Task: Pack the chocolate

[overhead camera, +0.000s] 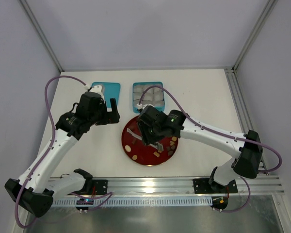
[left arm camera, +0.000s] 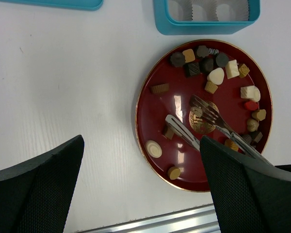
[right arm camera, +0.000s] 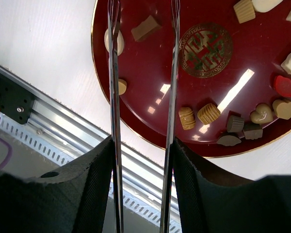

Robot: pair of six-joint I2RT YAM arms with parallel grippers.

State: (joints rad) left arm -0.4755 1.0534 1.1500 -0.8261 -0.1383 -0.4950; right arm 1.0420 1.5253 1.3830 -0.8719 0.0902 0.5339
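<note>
White worktop [overhead camera: 203, 97] carries a red plate [left arm camera: 155, 109] beneath the right gripper [right arm camera: 143, 145], which is clenched on metal tongs [right arm camera: 173, 73]; their open tips hover over the plate, the pieces of chocolate scattered ahead and to the side. The left gripper [left arm camera: 141, 141] hangs released beside the plate, the blue tray [left arm camera: 203, 27] beyond it; I judge the thin tongs could twist in the grip, or a piece could squirt across the glossy plate.
</note>
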